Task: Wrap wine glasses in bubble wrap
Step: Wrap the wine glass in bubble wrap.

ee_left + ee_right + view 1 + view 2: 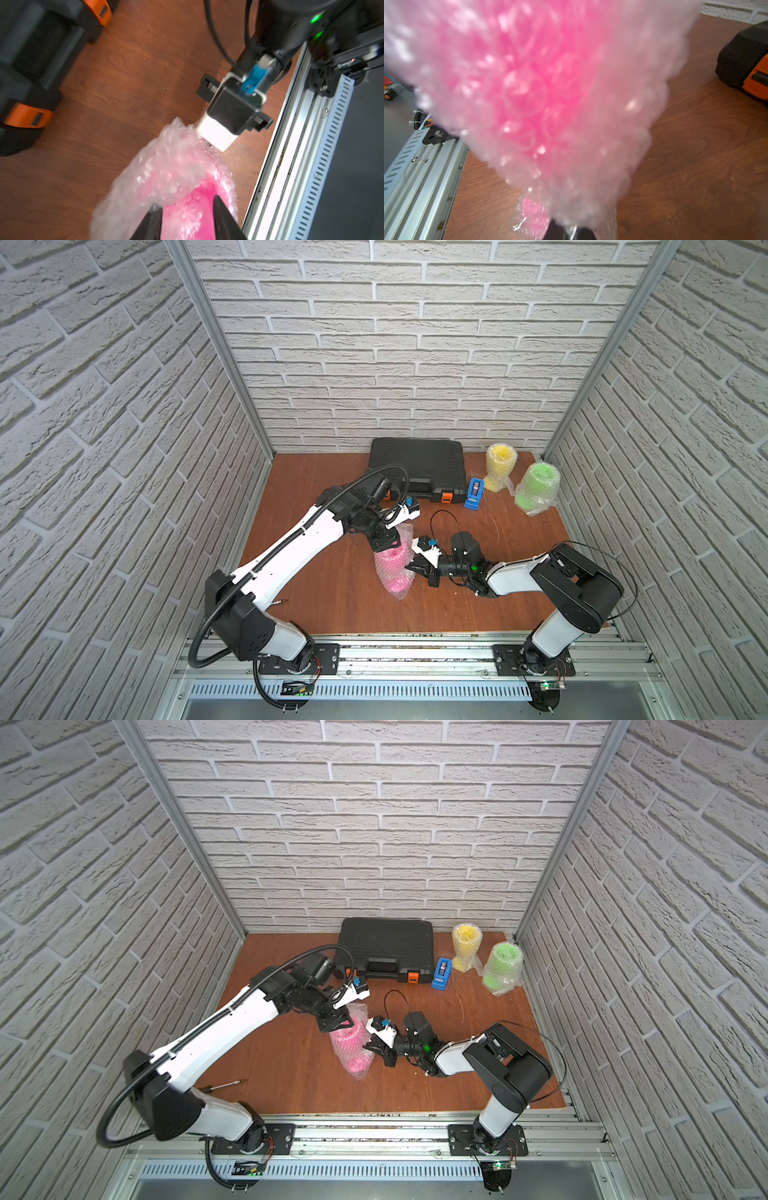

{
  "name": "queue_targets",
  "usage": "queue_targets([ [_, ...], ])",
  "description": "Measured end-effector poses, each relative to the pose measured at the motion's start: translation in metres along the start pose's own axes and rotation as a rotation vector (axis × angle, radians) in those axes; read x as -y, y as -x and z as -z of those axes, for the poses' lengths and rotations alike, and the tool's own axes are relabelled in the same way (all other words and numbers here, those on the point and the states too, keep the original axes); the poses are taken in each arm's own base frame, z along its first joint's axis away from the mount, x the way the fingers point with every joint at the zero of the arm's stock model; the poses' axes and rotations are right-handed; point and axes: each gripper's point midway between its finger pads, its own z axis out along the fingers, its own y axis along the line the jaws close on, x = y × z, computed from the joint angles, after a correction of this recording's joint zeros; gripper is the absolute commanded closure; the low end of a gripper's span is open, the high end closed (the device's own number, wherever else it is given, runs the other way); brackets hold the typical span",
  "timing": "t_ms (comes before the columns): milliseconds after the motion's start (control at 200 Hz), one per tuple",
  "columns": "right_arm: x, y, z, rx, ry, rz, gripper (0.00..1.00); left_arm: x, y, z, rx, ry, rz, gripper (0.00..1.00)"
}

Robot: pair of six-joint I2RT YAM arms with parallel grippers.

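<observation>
A hot pink wine glass (395,572) (353,1048) stands mid-table with bubble wrap (166,166) (571,145) around it. My left gripper (390,545) (185,204) hangs over its top. Its fingers are apart and the wrapped pink rim shows between them. My right gripper (413,566) (571,230) comes in low from the right and is shut on a fold of the wrap beside the glass. A yellow glass (500,466) and a lime green glass (536,487) stand wrapped at the back right in both top views.
A black tool case (417,468) with orange latches lies against the back wall. A blue tape dispenser (473,491) stands just to its right. A thin metal tool (226,1085) lies near the front left. An aluminium rail (415,651) runs along the table's front edge.
</observation>
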Motion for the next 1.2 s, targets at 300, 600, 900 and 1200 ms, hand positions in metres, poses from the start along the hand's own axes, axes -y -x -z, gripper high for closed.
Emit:
queue_targets([
  [300, 0.0, -0.001, 0.0, -0.002, 0.003, -0.009, 0.97, -0.024, -0.022, -0.003, -0.105, 0.097, 0.072, 0.47],
  [600, -0.001, -0.003, 0.0, -0.009, 0.011, -0.014, 0.97, -0.012, -0.012, -0.016, -0.062, 0.014, 0.038, 0.94],
  [900, 0.001, -0.004, 0.001, -0.013, 0.007, -0.024, 0.97, 0.022, -0.025, -0.025, -0.095, -0.163, 0.036, 1.0],
  [1200, 0.004, 0.001, 0.004, 0.011, 0.011, -0.043, 0.97, 0.02, -0.063, -0.093, -0.283, -0.273, 0.13, 0.96],
])
